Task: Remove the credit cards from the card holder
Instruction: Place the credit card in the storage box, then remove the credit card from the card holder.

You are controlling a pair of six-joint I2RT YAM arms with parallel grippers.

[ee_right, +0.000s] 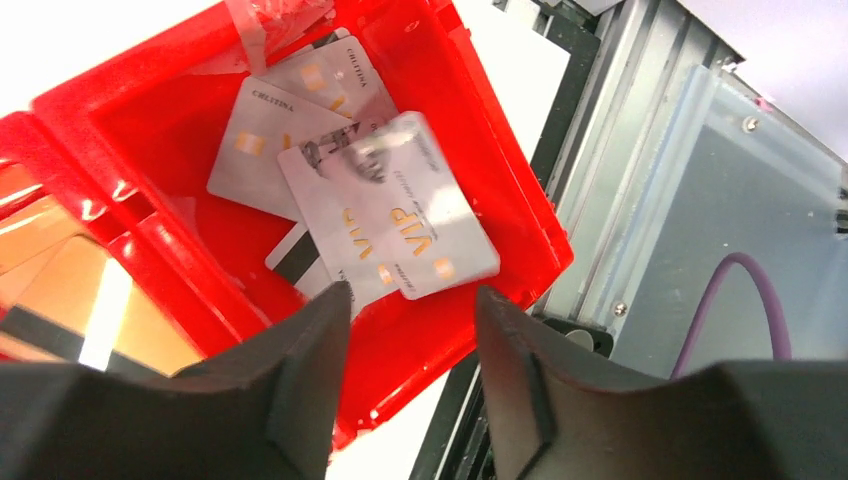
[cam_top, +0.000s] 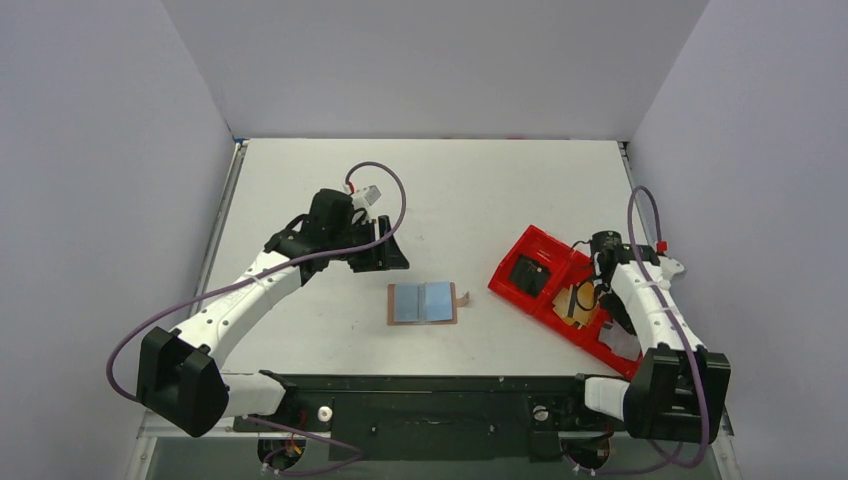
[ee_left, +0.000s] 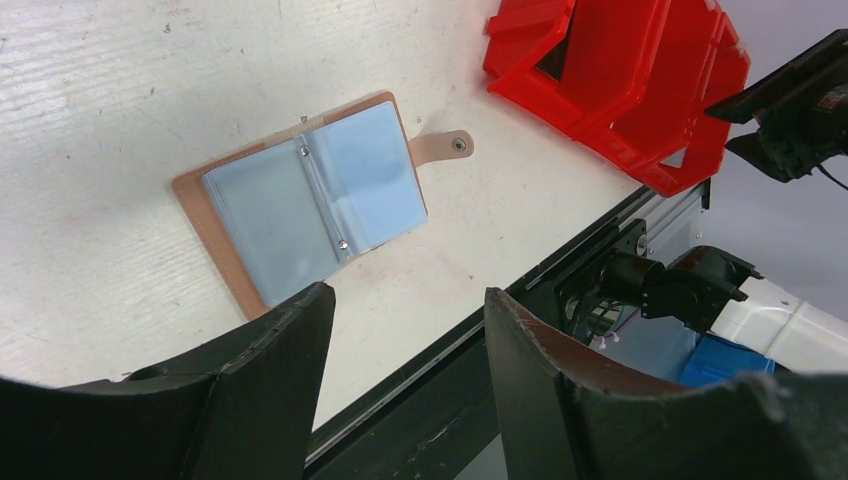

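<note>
The card holder [cam_top: 422,302] lies open and flat on the table, with a brown rim, light blue panels and its strap tab [cam_top: 462,297] to the right. The left wrist view shows it [ee_left: 310,200] with nothing visible in the panels. My left gripper [cam_top: 385,255] is open and empty, hovering beyond and left of the holder, with its fingers apart [ee_left: 405,295]. My right gripper [cam_top: 615,320] is open and empty [ee_right: 410,292] above the near end of the red tray [cam_top: 512,252]. Several silver credit cards [ee_right: 400,220] lie there loosely stacked; the top one looks blurred.
The long red tray [ee_left: 640,90] lies diagonally at the right, with a black item [cam_top: 527,275] in its far compartment and tan cards [ee_right: 60,290] in the middle one. The black front rail [cam_top: 430,385] runs along the table's near edge. White walls enclose the table.
</note>
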